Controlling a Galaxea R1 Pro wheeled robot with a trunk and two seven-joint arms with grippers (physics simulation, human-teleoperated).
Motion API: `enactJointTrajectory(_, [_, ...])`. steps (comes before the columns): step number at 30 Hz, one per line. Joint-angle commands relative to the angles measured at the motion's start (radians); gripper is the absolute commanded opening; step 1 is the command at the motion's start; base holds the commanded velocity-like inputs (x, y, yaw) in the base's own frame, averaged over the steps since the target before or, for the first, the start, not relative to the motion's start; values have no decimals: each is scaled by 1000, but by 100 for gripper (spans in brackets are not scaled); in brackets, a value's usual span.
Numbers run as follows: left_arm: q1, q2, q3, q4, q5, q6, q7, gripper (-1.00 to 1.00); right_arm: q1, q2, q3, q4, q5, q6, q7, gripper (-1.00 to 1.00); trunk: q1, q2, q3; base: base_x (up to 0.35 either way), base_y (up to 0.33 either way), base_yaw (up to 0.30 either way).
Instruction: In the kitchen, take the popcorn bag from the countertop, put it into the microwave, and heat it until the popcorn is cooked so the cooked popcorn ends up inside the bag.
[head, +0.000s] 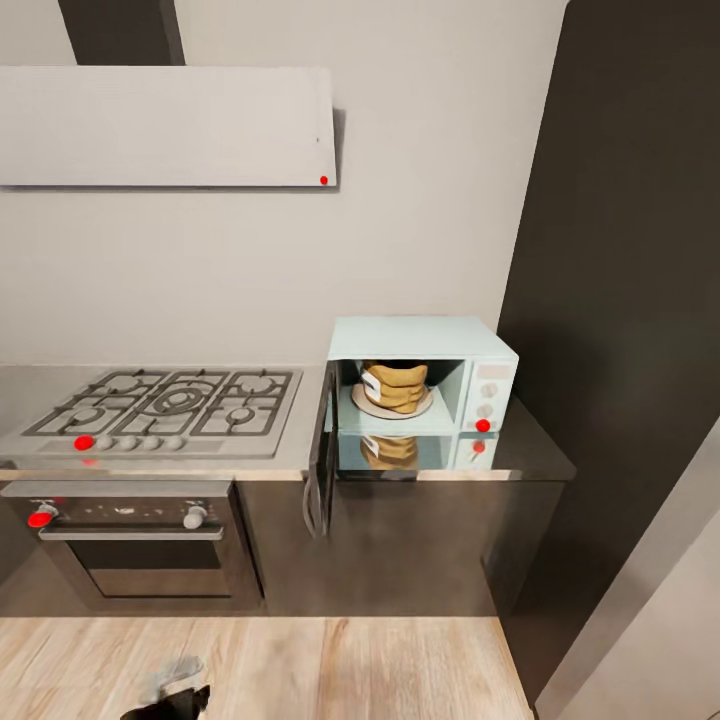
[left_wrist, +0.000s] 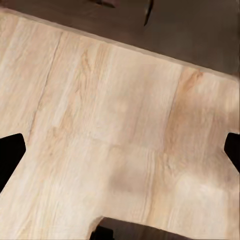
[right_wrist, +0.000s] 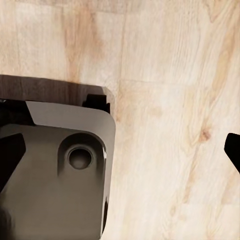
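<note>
Wood-plank flooring (head: 300, 665) lies nearest, with a dark part of the robot (head: 165, 700) at its lower edge. Both wrist views look down on this floor; the left gripper (left_wrist: 120, 150) and right gripper (right_wrist: 120, 150) each show dark fingertips at opposite frame edges, spread wide and holding nothing. Beyond the floor stands the oven (head: 135, 545), then the countertop (head: 540, 455) carrying the gas hob (head: 165, 405) and the microwave (head: 420, 390). Its door (head: 322, 465) hangs open toward the hob. The popcorn bag (head: 395, 385), tan, crumpled, white-labelled, sits upright on a plate (head: 358, 402) inside the microwave. Risk: closing the door with too wide a swing could shove the microwave or leave the door ajar, preventing heating.
</note>
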Motion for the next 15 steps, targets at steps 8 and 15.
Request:
enactJointTrajectory(8, [-419,-22,-1,-147,22,209,-5,100,1,2,-8,2,7,-4,3,100,0,-1,-1,0,0,0])
enactJointTrajectory(15, [-533,-24,-6,-263,23,270,-169,100,1,6,-11,3,2,-6,3,100,0,-1,-1,0,0,0])
